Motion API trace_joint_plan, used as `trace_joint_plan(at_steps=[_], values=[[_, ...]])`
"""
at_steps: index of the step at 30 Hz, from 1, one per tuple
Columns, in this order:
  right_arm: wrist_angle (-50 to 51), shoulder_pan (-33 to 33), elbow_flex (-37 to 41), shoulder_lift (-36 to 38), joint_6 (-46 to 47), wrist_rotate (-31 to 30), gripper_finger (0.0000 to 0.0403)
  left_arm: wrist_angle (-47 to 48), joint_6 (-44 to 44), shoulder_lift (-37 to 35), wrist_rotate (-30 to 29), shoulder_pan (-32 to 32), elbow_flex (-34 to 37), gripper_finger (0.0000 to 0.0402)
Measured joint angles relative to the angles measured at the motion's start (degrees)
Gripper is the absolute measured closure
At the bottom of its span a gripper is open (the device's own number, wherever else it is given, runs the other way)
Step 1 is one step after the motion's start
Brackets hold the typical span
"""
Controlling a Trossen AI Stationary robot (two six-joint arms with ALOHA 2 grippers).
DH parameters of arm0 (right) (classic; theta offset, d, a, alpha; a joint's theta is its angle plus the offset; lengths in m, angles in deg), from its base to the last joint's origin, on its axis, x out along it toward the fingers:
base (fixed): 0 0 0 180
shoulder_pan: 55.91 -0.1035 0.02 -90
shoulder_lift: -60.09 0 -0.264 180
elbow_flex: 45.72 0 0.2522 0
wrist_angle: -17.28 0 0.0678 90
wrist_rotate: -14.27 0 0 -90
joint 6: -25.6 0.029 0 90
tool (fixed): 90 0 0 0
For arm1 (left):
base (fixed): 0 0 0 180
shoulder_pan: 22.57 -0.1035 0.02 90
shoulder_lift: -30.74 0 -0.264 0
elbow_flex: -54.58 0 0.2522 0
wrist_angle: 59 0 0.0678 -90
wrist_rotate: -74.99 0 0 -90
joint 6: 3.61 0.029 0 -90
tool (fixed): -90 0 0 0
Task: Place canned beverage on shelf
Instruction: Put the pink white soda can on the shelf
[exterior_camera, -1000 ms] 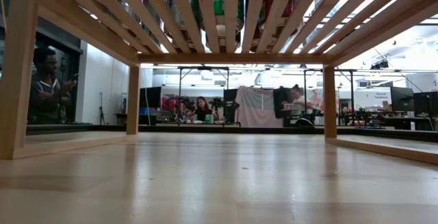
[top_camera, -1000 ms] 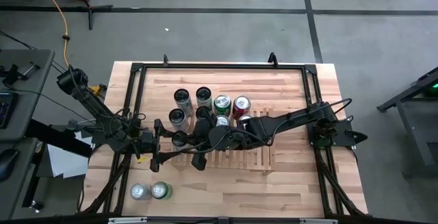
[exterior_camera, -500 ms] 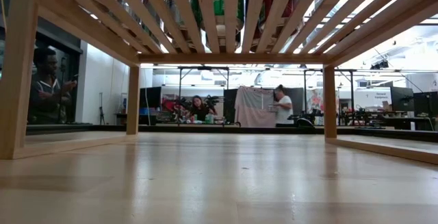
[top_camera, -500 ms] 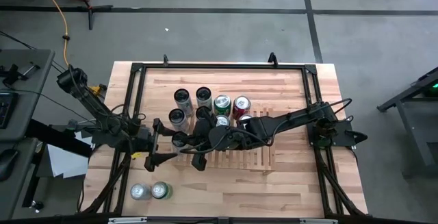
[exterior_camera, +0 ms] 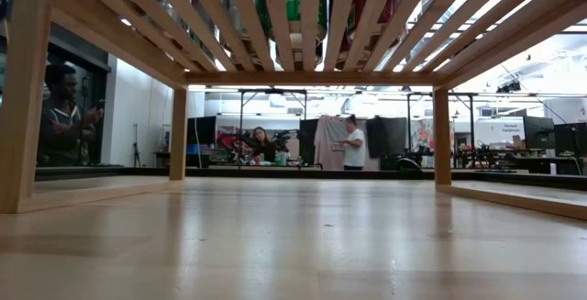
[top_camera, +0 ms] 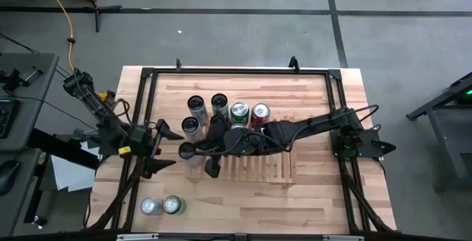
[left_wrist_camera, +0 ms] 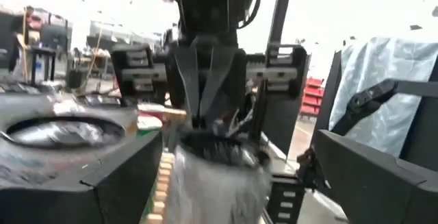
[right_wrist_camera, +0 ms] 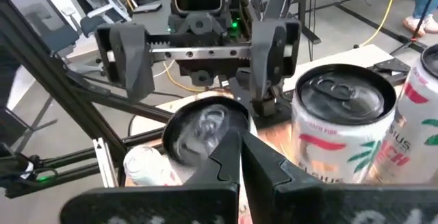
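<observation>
High view: a dark-topped can (top_camera: 188,150) stands at the left edge of the slatted light-wood shelf (top_camera: 258,169); the left fingers (top_camera: 164,147) gape beside it.

Right wrist view: the right fingers (right_wrist_camera: 241,157) are closed, empty. The can is likely rigid, slick and moderately heavy; grip mid-wall.

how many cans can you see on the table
At least 8: five in a cluster on the shelf starting at, one at its left edge, two at the table's front. The arms may hide more.
</observation>
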Motion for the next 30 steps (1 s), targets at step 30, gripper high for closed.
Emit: trace_joint_plan(at_steps=[30], values=[[4.25,1.05,0.00,12.35,-9.00,0.78,0.0403,0.08,-4.60,-7.20,-1.46,0.00,-0.04,0.0028]])
